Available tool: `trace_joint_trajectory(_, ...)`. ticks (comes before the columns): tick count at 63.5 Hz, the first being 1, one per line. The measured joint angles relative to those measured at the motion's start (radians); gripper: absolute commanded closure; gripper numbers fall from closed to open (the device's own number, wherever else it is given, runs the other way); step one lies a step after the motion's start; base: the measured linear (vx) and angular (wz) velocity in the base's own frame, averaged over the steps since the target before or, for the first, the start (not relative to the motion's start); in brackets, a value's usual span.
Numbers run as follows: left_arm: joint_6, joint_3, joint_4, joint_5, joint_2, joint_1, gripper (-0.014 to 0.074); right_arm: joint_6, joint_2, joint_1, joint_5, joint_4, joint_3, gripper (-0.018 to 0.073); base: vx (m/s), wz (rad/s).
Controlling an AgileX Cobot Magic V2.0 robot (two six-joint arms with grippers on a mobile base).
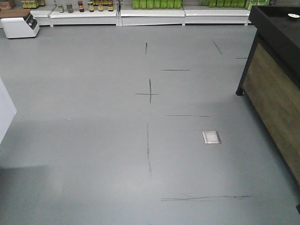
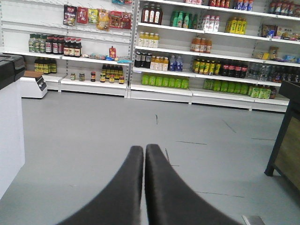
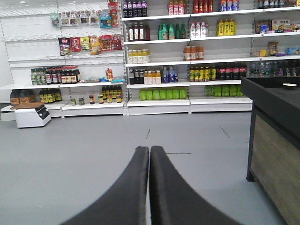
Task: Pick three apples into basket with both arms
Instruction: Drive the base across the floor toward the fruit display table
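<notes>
The left gripper [image 2: 143,151] and the right gripper [image 3: 149,152] are both showing fingers pressed together, pinching nothing, and pointing across the grey floor [image 1: 108,140] at the far shelves [image 3: 159,101]. Neither apples nor basket are appearing in any view, so the robot is likely not yet facing them.

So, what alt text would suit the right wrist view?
The right end effector, its black fingers closed together on nothing, points across a grey shop floor toward white shelves of bottled drinks and sauces. A dark counter with a wooden side stands at the right.
</notes>
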Motion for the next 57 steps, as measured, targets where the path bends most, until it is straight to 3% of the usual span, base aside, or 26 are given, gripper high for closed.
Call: trace_joint_trajectory(57,0.0,0.0,0.0,0.0,0.0,0.0,0.0603,0.0,0.0,0.0,0.0,0.0,0.0,0.0568,0.13,0.08)
